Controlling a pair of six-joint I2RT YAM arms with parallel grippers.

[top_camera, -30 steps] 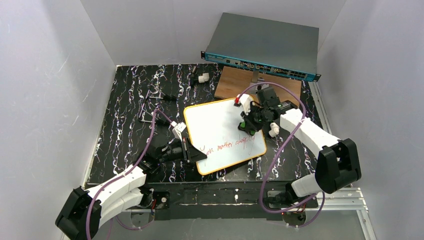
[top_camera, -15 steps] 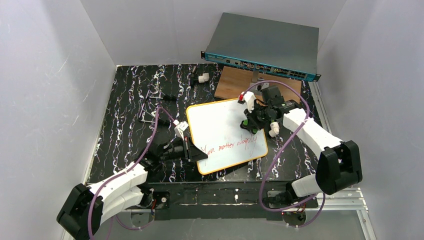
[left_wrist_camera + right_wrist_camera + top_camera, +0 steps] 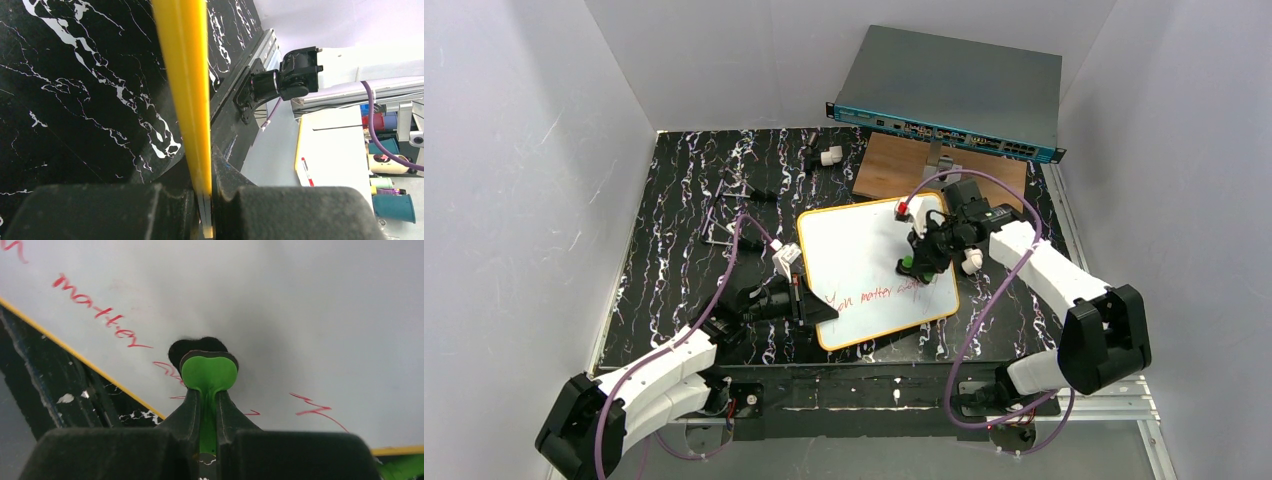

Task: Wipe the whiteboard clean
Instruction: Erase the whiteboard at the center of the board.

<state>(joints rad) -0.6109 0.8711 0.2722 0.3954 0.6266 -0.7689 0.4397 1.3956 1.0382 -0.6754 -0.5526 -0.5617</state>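
- From above: the whiteboard (image 3: 864, 250) is held up above the black marbled table (image 3: 674, 230). The left gripper (image 3: 814, 308) is clamped on its near-left rim, and the right gripper (image 3: 919, 255) is down over the red writing (image 3: 874, 294).
- Left wrist: fingers pinched tight on the yellow rim.
- Right wrist: fingers closed around a green eraser (image 3: 208, 372), its black pad touching the board among the letters.

the whiteboard (image 3: 310, 295) carries one line of red handwriting (image 3: 95, 310). the word "matter" reads plainly in it. before that word only the tail of a letter shows at the picture's corner; after it the strokes are broken and not legible.
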